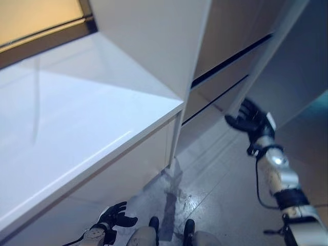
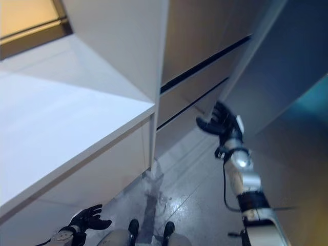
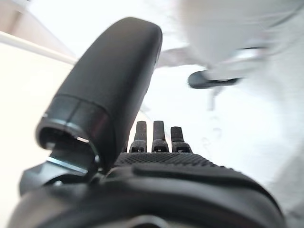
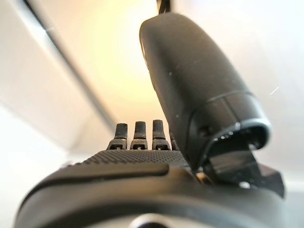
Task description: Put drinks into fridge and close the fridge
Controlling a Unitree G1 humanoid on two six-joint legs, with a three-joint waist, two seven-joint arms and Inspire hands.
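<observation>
A tall pale fridge front (image 1: 233,46) with two dark horizontal seams stands at the upper right. A grey door-like panel (image 1: 300,72) rises at an angle just right of it. My right hand (image 1: 252,121) is raised with its fingers spread and relaxed, close to the lower edge of that panel and the fridge's bottom section; I cannot tell if it touches. In the right wrist view its fingers (image 4: 137,135) are straight and hold nothing. My left hand (image 1: 115,217) hangs low near the floor, open and empty, with its fingers (image 3: 156,135) straight in the left wrist view.
A white counter (image 1: 77,128) fills the left, with its corner (image 1: 180,106) jutting toward the fridge and a white cabinet front (image 1: 128,169) below. A window band (image 1: 41,23) runs along the back left. Shiny grey floor (image 1: 215,179) lies between counter and fridge.
</observation>
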